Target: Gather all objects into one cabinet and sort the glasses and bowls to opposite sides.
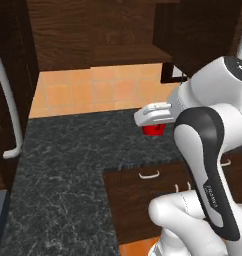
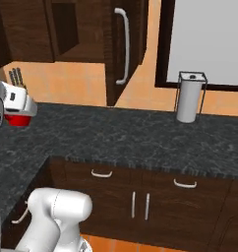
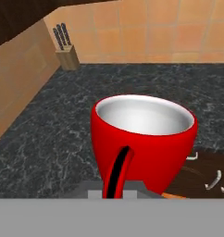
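Red cup (image 3: 144, 143) is sitting right in front of the hand camera, with the gripper (image 3: 115, 178) pinching its handle; the red handle with its dark inner side is showing down the outside, so the jaws are standing nearly shut on the thin handle, the cup hanging just beyond the fingertips and above the worktop. From the left base camera the cup (image 1: 153, 130) is peeking out under the hand.

Judging by so narrow a hold on one side, the cup is risking a swing or slip if the arm is turning fast, and it could be knocking the door edge on the way into the cabinet (image 2: 122, 49), which is lying well apart from the fingers, up and off to the side.

Below the fingers the dark speckled counter (image 3: 49, 134) is running to an orange tiled wall; a knife block (image 3: 67, 55) is standing far ahead, a paper towel holder (image 2: 189, 97) well off along the counter.
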You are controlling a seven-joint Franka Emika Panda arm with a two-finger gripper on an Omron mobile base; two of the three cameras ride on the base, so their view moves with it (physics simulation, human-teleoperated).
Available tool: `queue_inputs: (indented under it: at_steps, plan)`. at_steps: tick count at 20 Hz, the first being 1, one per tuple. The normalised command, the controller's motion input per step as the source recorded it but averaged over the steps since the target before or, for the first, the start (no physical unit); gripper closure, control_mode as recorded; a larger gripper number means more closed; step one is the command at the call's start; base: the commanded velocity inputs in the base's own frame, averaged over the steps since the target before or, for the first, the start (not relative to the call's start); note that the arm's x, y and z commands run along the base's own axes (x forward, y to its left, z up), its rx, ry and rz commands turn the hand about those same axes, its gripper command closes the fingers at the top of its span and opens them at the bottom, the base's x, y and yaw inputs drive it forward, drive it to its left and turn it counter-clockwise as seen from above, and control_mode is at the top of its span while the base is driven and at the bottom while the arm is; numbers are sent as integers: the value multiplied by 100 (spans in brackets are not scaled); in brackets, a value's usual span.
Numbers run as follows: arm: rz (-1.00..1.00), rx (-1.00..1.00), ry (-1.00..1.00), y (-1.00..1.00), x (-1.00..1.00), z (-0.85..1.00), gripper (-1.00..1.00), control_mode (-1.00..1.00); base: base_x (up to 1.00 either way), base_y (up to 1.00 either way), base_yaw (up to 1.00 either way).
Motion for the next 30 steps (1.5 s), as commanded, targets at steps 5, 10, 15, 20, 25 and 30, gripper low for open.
queue_inputs:
  at_steps: [5, 10, 15, 20, 25, 30]
  plan:
    - [0, 0, 0, 0, 0, 0, 100, 100, -100, -8, -22]
    - [0, 0, 0, 0, 0, 0, 100, 100, -98, -4, -44]
    - [0, 0, 0, 0, 0, 0, 100, 100, -69, -64, -44]
    - [0, 0, 0, 0, 0, 0, 100, 100, -92, -86, -41]
    - [0, 0, 0, 0, 0, 0, 100, 100, -7, -93, -64]
    - [0, 0, 0, 0, 0, 0, 100, 100, 51, -99, -55]
